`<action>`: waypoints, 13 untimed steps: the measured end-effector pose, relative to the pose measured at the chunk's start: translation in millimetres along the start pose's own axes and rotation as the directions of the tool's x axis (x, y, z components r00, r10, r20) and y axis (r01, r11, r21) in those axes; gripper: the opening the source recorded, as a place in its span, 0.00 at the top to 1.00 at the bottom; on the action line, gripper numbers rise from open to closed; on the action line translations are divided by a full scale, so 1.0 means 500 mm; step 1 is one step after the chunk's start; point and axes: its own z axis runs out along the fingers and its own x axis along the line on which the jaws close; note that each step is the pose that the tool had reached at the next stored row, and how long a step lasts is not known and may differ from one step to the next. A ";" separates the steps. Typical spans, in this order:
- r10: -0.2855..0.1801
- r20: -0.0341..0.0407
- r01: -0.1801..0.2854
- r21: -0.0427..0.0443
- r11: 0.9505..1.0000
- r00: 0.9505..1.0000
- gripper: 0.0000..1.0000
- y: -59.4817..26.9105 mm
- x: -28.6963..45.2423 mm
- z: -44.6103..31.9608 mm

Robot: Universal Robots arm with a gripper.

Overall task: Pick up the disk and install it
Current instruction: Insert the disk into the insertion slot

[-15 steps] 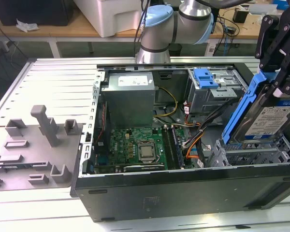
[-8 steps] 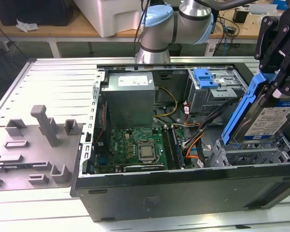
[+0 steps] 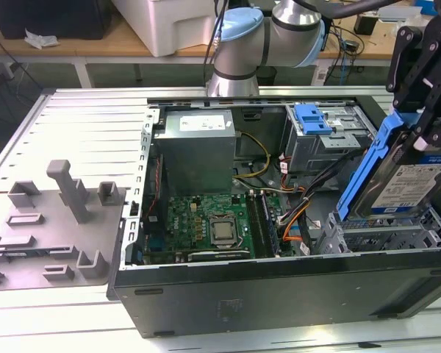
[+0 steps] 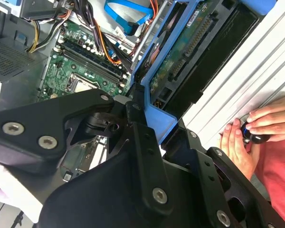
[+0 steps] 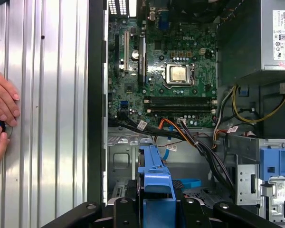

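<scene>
The disk is a silver-grey drive with a white-and-blue label in a blue caddy. It hangs tilted on edge above the metal drive cage at the exterior view's right end of the open computer case. My black gripper is shut on its upper end. In the second wrist view the disk's green circuit-board side slants away from the gripper. In the first wrist view the caddy's blue edge rises between the gripper's black links.
The case holds a motherboard, a grey power supply box, bundled cables and a bare blue bracket. A grey fixture plate lies at the exterior view's left. A person's hands rest on the ribbed table beside the case.
</scene>
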 end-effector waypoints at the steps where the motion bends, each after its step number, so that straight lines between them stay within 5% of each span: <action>1: 0.000 0.000 0.000 0.000 1.000 1.000 0.63 0.000 0.000 0.001; 13: -0.006 -0.003 0.006 0.000 1.000 1.000 0.63 -0.001 0.000 0.007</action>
